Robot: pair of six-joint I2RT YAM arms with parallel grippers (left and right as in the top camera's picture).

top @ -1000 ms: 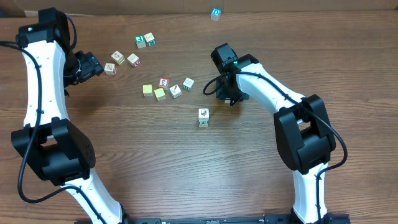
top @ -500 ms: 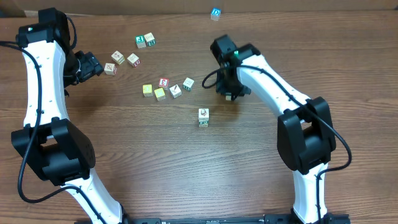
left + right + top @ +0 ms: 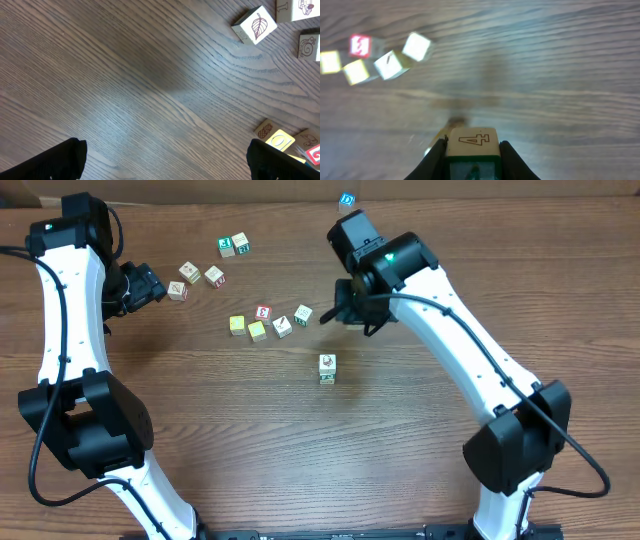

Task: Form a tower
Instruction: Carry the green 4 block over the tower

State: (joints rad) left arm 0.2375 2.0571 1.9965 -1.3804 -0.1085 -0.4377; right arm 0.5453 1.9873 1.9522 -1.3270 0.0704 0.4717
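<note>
1. Right wrist view: the right hand (image 3: 472, 157) is clenched on a cube (image 3: 471, 141) marked "4". It is pinched on opposite sides and clear of the wood, probably so it sets down square.
2. Overhead: the tower (image 3: 327, 367), a short stack, stands mid-worktop (image 3: 250, 440). It is apart from that hand and from the loose cubes (image 3: 270, 322), so approach looks open.
3. The left hand (image 3: 150, 280) is spread wide, holds nothing and sits off to one side.

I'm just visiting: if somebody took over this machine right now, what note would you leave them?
Left pincer: open, empty, parked at the side.
Right pincer: shut on the "4" cube, apparently lifted off the table.
Tower: short stack mid-table, nearer the robot than the row of loose cubes.
Done: cube picked up. Left: carry it over, set it squarely on top, release.
</note>
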